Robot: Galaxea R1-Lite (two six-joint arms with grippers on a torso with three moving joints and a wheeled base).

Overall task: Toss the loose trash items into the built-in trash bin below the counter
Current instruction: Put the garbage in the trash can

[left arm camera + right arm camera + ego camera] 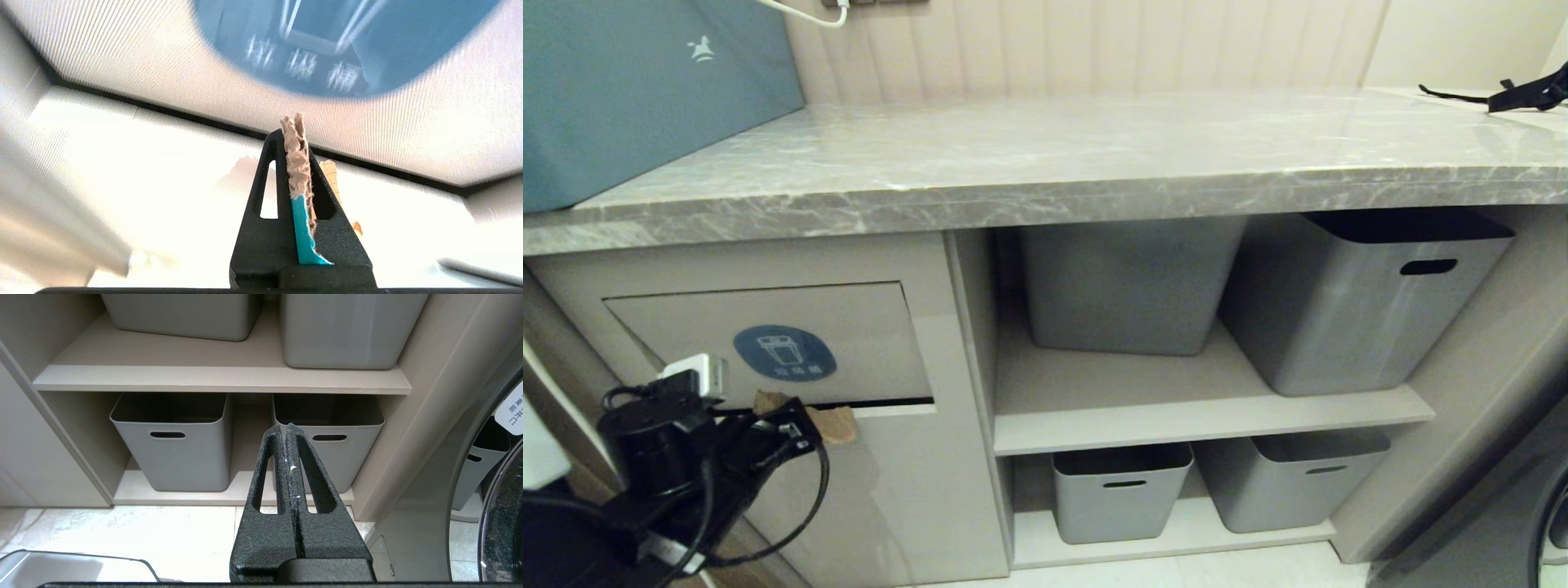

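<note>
Here, at the far left of the head view, a large teal-blue box [645, 90] sits on the grey marble counter [1054, 163] in the upper left of the frame. Below it, at lower left, the left gripper [805, 425] is pressed up to the built-in trash bin [768, 343], right at the dark slot along the bottom edge of its flap, just under the blue oval sticker [784, 353]. Its fingers are clamped tight on a brown cardboard scrap [837, 425], whose torn end pokes out toward the slot.

Right of the bin panel, open shelving fills the middle of the frame. Two grey storage bins [1127, 286] stand side by side on the upper shelf and two smaller ones [1123, 494] on the lower shelf; what they hold cannot be seen from here. At the upper right, a black strap [1519, 96] lies on the counter.

The left wrist view adds what the head view hides: the cardboard scrap [297, 163] is edge-on between the closed fingers, with a turquoise-blue face low in the grip, and the sticker [327, 41] looms blurred at the top.

The right wrist view shows the right gripper [290, 433], pinched fully together on nothing, facing the lower-shelf bins [171, 445], whose visible upper insides look dark and bare.
</note>
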